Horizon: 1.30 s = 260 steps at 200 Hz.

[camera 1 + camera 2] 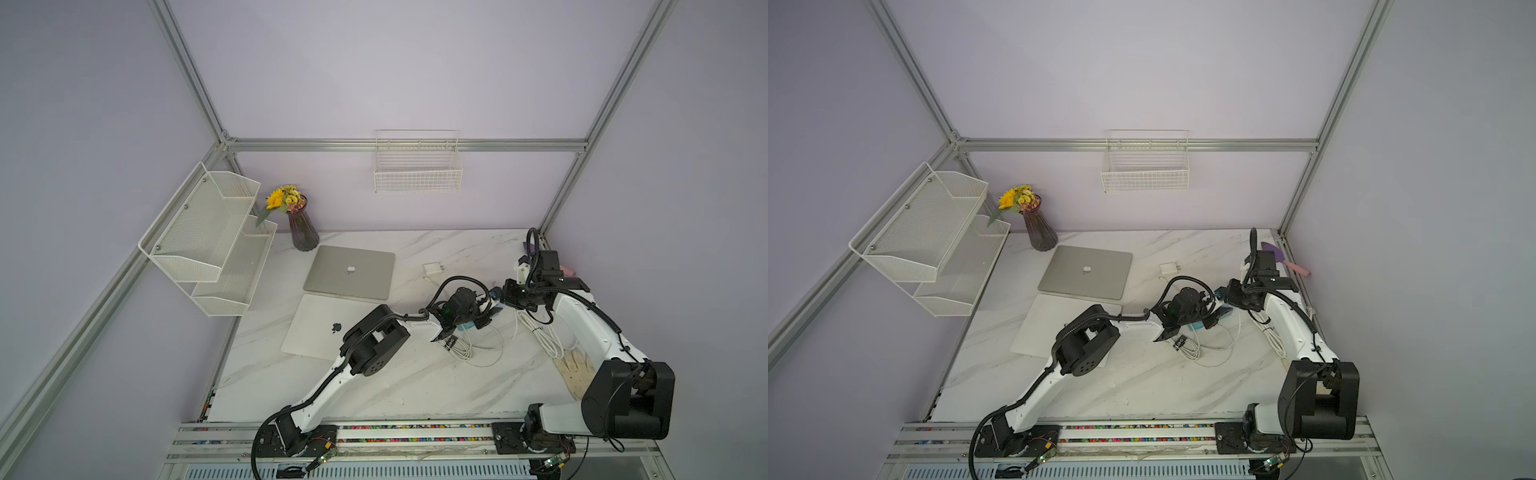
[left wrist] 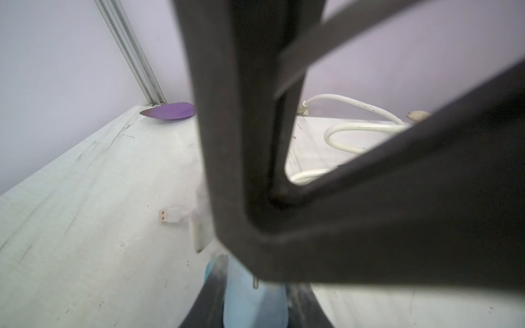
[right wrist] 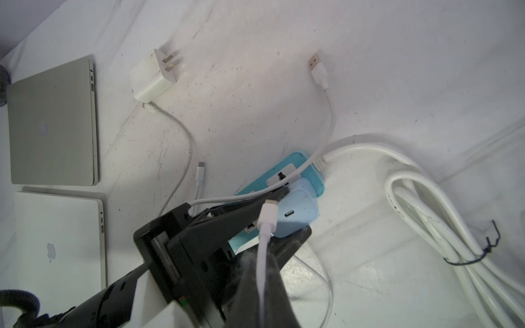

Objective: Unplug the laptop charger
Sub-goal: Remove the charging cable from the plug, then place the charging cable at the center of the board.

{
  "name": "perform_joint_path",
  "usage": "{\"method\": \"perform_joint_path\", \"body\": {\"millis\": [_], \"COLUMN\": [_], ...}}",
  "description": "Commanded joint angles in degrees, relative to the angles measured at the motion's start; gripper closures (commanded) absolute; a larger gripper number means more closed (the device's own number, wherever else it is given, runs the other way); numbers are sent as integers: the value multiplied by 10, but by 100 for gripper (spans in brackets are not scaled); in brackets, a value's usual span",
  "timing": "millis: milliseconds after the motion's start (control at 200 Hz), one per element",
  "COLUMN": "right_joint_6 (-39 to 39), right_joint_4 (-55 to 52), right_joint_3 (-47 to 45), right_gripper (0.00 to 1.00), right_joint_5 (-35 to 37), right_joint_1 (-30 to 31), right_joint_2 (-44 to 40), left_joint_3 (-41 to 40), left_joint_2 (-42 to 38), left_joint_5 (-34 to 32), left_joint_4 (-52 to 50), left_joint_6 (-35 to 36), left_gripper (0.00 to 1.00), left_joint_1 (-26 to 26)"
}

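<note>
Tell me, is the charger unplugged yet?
Not yet: the light blue charger still sits plugged into the blue strip. In hand: the left gripper is clamped on the charger, and the right gripper is shut with a white plug at its tip. Left: probably pulling the charger out, letting go and backing off.

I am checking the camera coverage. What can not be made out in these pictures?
Both top views: power strip mostly under the left gripper.
Right wrist view: white charger, its cable's far end behind that gripper.
Left wrist view: blurred dark jaws, close to the lens, block the table's middle.
</note>
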Motion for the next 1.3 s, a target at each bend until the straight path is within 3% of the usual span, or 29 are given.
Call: {"method": "perform_joint_path", "body": {"millis": [0,150,280,575,675,845,1295], "right_joint_6": [20,45,73,141,138,145,131], "right_joint_4": [27,18,30,32,42,80,124], "right_joint_3": [20,1,-69,-200,-214,-210,-153], "right_gripper": [100,100,100,100,61,35,33], "right_joint_5": [-9,30,76,85,98,111,193], "right_joint_1": [2,2,0,0,0,0,-4], "right_joint_2": [-6,-45,-99,-143,-131,-128,-189], "left_joint_3": [-15,-2,-3,-1,4,14,100], "left_joint_2": [51,54,46,28,26,15,-39], "left_joint_5": [15,-7,-18,-21,-15,-4,27], "left_joint_4": [-129,-137,-134,-116,-113,-123,-198], "left_joint_6": [52,52,45,24,23,23,-9], "left_gripper": [100,100,100,100,100,100,100], "left_joint_1": [-30,-27,-23,-13,-10,-5,23]}}
